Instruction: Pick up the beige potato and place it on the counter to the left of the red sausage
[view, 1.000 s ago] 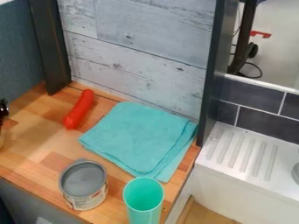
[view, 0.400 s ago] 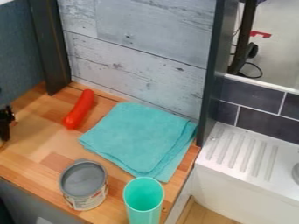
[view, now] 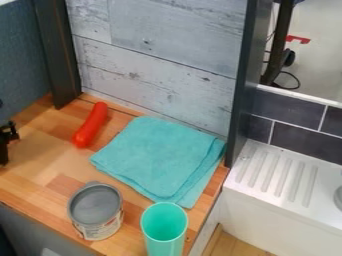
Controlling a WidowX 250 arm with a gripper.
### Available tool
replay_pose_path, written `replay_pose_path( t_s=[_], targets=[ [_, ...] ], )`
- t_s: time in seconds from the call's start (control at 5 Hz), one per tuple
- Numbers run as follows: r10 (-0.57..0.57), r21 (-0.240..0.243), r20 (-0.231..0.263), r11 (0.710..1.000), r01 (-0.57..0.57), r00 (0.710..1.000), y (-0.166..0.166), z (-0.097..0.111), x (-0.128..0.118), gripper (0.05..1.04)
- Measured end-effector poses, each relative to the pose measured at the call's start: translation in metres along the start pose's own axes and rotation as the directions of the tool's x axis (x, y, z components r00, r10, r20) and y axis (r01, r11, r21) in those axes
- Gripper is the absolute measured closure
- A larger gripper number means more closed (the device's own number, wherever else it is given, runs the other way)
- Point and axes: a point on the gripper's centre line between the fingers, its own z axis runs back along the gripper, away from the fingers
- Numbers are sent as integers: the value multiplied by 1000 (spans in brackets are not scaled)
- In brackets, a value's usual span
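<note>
"Where is the gripper (view: 8,140)?"
"At the left edge of the view, over the counter (view: 33,165). How far open it is, or whether it has hold of anything, cannot be told."
"And the red sausage (view: 91,125)?"
"Well apart from it, to its right, lying aslant on the wood."
"What is farther out?"
"A grey-topped can (view: 95,205) nearer the camera, then a folded teal cloth (view: 157,155) and a green cup (view: 164,225)."

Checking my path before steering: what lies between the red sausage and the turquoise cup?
A folded turquoise cloth lies between the red sausage and the cup, as the camera view shows.
</note>
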Motion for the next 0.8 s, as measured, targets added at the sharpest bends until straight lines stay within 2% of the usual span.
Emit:
replay_pose_path(
  t_s=[0.2, 0.4, 0.6, 0.8],
  targets=[
    [-22, -74, 82, 997, 28, 996, -10, 30, 5, 458],
    [-46, -154, 115, 986, 63, 992, -24, 38, 12, 458],
    [-93, -224, 178, 966, 132, 980, -40, 35, 37, 458],
    [-137, -278, 201, 941, 191, 970, -54, 20, 59, 458]
  ],
)
